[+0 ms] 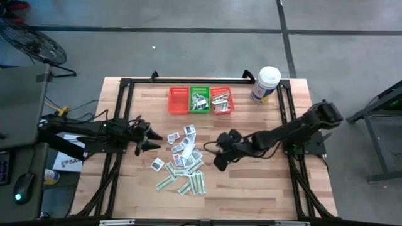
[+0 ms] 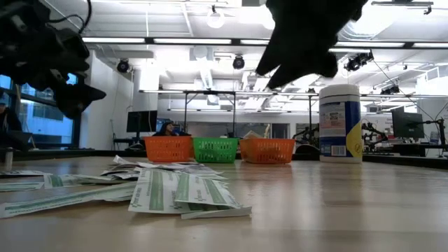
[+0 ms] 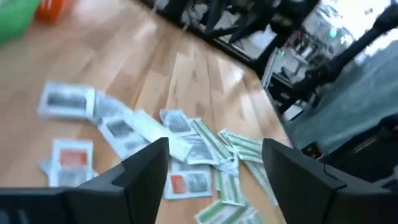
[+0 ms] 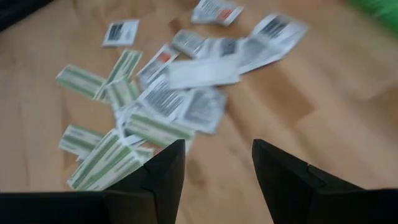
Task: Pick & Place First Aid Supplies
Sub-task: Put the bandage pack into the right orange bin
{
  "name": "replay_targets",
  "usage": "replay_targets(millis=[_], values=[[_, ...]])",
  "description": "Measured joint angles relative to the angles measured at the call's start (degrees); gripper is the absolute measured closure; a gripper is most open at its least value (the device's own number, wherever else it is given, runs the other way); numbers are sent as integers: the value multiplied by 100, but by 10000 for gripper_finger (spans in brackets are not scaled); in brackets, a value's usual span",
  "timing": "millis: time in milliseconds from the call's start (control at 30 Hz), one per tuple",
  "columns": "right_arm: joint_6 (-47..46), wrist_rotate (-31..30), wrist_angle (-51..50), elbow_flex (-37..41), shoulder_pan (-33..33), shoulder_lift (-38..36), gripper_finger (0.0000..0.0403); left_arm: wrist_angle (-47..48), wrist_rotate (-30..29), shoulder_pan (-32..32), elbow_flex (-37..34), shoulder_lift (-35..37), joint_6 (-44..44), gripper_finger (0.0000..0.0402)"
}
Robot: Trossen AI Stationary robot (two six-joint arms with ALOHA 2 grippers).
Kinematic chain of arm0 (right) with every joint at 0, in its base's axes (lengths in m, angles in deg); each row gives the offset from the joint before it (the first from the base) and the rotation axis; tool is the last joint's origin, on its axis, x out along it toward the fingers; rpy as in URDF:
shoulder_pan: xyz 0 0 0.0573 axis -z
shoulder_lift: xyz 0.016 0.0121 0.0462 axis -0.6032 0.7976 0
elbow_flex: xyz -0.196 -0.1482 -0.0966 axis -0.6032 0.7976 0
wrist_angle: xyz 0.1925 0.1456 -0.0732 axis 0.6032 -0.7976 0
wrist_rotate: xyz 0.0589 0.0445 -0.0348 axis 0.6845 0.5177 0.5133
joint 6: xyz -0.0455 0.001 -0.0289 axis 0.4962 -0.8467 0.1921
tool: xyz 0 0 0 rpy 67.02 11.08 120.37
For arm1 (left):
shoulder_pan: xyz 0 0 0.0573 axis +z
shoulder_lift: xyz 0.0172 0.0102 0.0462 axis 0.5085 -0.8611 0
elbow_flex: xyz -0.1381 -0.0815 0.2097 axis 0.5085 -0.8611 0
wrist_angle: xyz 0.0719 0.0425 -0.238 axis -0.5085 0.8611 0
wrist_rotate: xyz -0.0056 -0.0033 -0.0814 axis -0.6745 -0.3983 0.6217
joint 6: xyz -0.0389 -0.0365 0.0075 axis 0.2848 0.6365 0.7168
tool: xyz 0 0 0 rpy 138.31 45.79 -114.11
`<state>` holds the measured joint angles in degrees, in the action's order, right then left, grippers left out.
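Approach step: both my grippers, left (image 1: pixel 152 139) and right (image 1: pixel 220 164), hover wide and empty beside the packets (image 1: pixel 183 162); next, descend and pinch one.

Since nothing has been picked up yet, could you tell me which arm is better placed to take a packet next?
Probably the right. Its gripper, fingers open, sits at the edge of the packets, level with the green strips. The left gripper, also open, sits just off the pile's other side.

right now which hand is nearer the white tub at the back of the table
Right. The right hand sits mid-table on the tub's side, just right of the packet pile. The left hand is across that pile, toward the table's far left, clearly farther away.
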<state>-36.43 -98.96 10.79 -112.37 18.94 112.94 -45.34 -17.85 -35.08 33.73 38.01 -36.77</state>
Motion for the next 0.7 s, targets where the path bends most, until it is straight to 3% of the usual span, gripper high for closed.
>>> replay_targets(millis=[233, 400, 567, 700], values=[[-2, -754, -894, 7, 223, -927, 222, -942, 38, 0, 7, -1073, 2069, 154], [150, -912, -1140, 7, 451, -1308, 222, -1684, 76, 0, 11, -1902, 3548, 174], [747, -919, -1152, 7, 681, -1431, 222, -2448, 72, 0, 15, -2694, 4262, 185], [1033, -669, -1216, 7, 834, -1434, 222, -2546, 5, 0, 184, -3355, 4482, 185]])
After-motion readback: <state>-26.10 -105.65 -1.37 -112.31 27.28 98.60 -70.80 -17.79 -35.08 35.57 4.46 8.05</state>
